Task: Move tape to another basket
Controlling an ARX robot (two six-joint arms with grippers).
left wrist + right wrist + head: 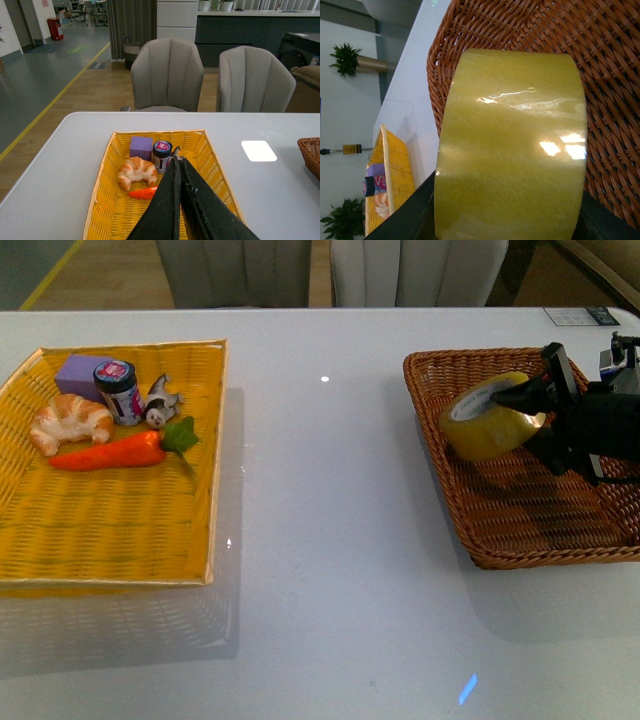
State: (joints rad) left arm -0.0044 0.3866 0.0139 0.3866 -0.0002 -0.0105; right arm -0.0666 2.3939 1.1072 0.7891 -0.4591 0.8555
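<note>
Tabletop: right jaws clasp tape over basket (left jaws, wrist-view only, closed).

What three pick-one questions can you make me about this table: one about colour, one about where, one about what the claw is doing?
1. What colour is the block beside the jar in the yellow basket? A) purple B) green C) red
2. Where is the tape? A) yellow basket B) brown basket C) out of view
3. What is the right gripper doing? A) open, empty B) shut on the tape C) out of view
Answers: 1 A, it looks purple; 2 B, brown wicker surrounds it; 3 B, its fingers clamp the roll.
</note>
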